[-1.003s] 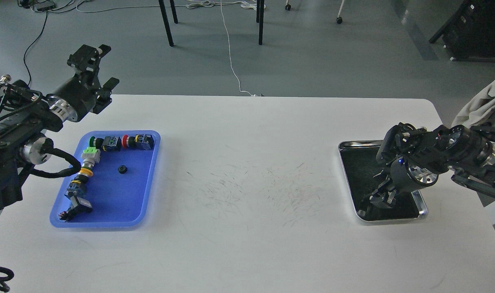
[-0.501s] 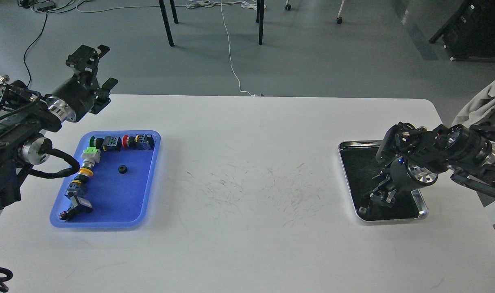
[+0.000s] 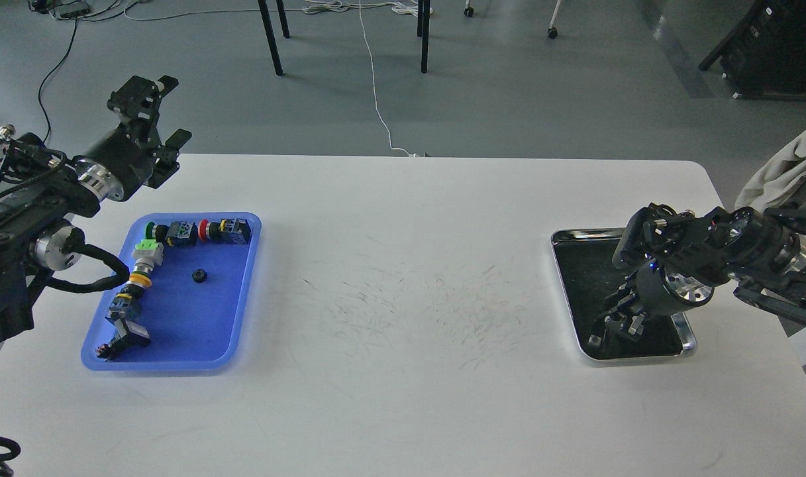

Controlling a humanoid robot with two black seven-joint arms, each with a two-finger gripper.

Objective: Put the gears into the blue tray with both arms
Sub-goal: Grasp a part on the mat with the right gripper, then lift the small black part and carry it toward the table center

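our left gripper (image 3: 156, 112) hangs spread apart beyond the blue tray (image 3: 237, 311), which holds one gear (image 3: 199, 275). our right gripper (image 3: 618, 322) dips into the silver tray (image 3: 689, 336); we cannot tell its state.

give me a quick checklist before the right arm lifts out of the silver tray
1. Right gripper down inside silver tray: ok.
2. Gear held in right gripper: cannot tell, black on dark tray.
3. Blue tray has free floor for a drop: ok, one gear near the middle, switch parts along the far and left sides.
4. Table between the trays free of obstacles: ok.
5. Left gripper open, raised beyond the blue tray: ok.
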